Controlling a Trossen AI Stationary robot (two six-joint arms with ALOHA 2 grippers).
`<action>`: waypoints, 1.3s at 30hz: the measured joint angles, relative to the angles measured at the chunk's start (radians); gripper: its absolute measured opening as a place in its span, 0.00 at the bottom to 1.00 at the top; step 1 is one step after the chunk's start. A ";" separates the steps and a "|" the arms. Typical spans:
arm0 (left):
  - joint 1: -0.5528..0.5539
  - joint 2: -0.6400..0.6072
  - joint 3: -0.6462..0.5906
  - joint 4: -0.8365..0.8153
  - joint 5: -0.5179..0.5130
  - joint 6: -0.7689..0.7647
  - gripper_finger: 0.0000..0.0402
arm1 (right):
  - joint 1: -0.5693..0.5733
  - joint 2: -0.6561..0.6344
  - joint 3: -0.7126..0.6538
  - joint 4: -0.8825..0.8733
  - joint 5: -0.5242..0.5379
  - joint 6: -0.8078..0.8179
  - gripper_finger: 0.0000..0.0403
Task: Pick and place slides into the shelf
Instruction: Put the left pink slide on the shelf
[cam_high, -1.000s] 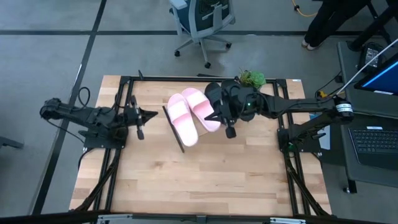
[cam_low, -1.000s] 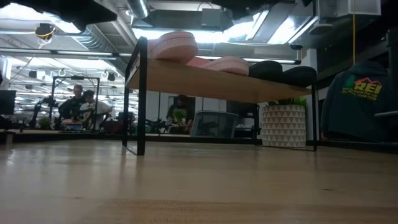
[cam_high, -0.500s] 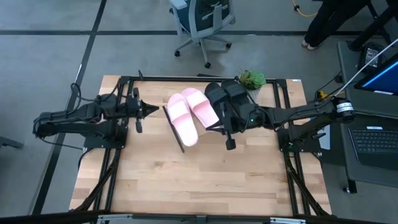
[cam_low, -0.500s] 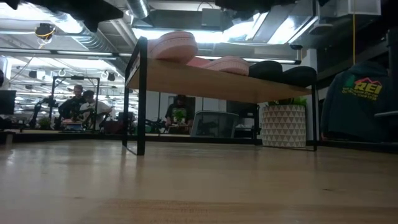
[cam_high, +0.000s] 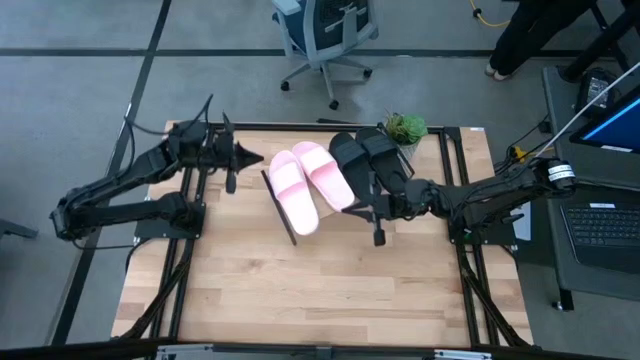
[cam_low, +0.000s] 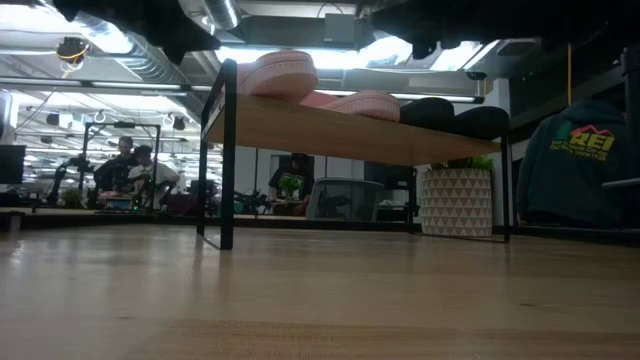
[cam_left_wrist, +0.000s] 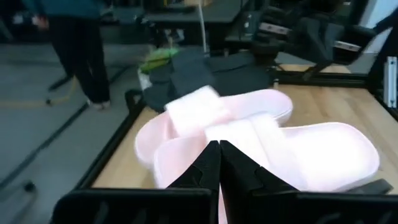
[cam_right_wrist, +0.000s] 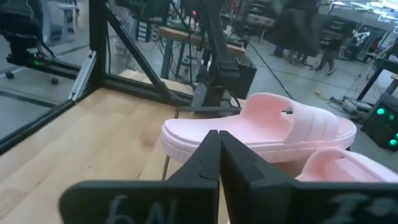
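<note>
I see all four slides on the shelf (cam_high: 293, 228): pink pair (cam_high: 310, 185), black pair (cam_high: 368, 160) beside it. Right gripper (cam_high: 350, 214) just off the shelf, jaws closed, empty. Left gripper (cam_high: 258, 158) opposite end, closed, empty. Only legible text: "REI" on hoodie (cam_low: 578, 160) behind the shelf.

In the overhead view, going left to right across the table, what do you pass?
Left gripper → pink slides on the shelf → black slides, with the right gripper below them → potted plant.
</note>
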 joint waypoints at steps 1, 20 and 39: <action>0.030 0.017 0.018 -0.018 0.029 -0.002 0.00 | 0.002 -0.002 -0.012 0.017 -0.001 0.010 0.02; 0.142 0.105 0.075 -0.014 -0.023 -0.001 0.00 | 0.021 -0.003 -0.035 -0.017 -0.005 0.036 0.02; 0.116 0.118 0.074 -0.096 0.178 0.031 0.32 | 0.021 -0.003 -0.035 -0.025 -0.066 0.071 0.06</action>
